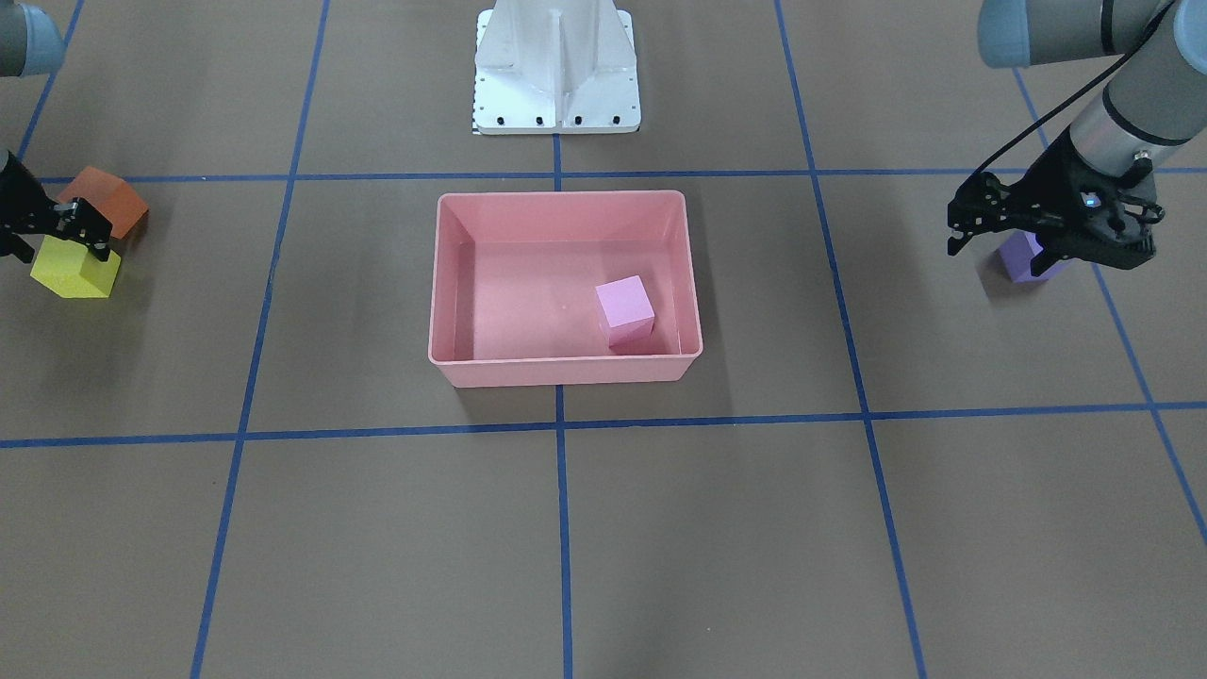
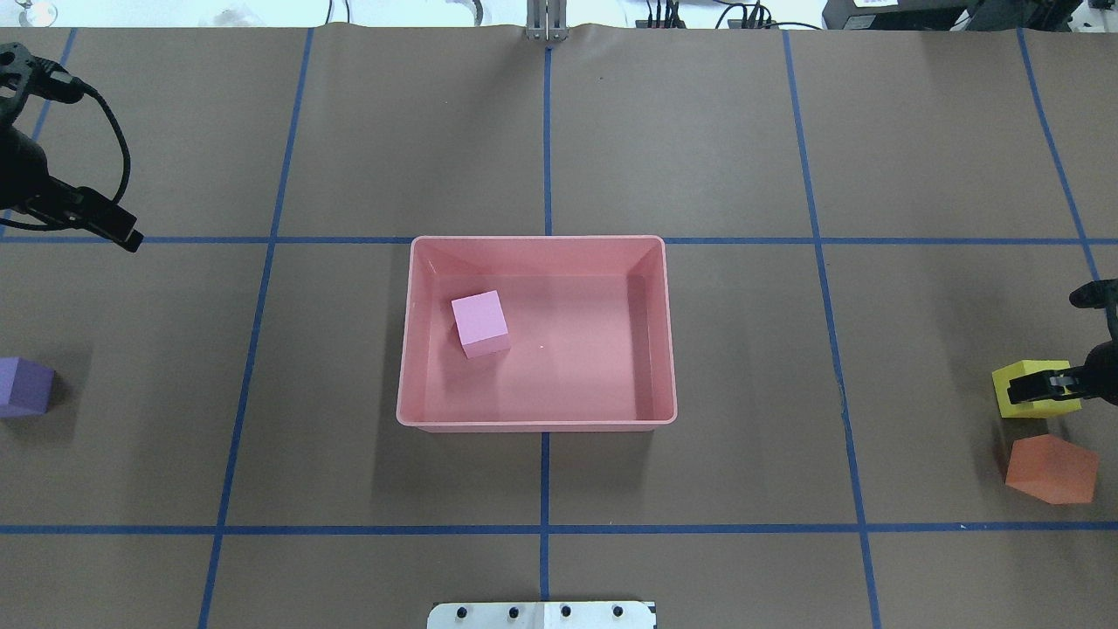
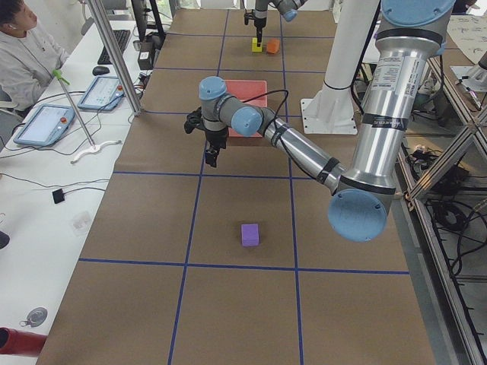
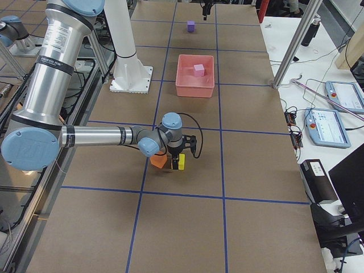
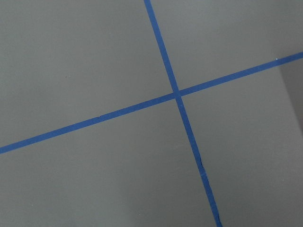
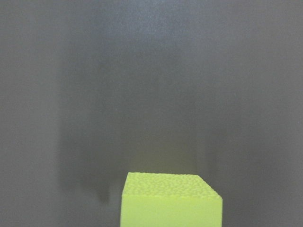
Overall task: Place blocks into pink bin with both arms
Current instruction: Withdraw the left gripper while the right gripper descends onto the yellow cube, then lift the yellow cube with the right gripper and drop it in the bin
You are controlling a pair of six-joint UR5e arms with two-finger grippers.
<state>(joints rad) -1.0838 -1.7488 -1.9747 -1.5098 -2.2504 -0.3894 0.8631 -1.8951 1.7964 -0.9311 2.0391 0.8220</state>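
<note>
The pink bin [image 2: 537,425] sits mid-table with the light pink cube [image 2: 479,324] inside it, toward the robot's left. My right gripper [image 2: 1039,384] is open just above the yellow cube [image 2: 1013,380], which is at table level; the cube fills the bottom of the right wrist view [image 6: 170,203]. The orange cube [image 2: 1051,470] lies just beside it. My left gripper [image 2: 118,231] is open and empty, raised well above the table, away from the purple cube [image 2: 24,386]. In the front view the left gripper [image 1: 997,259] overlaps the purple cube [image 1: 1018,259].
The white pedestal base [image 1: 556,66] stands at the robot's side of the table behind the bin [image 1: 566,371]. Blue tape lines grid the brown table. An operator and tablets are beyond the table's far edge in the side views.
</note>
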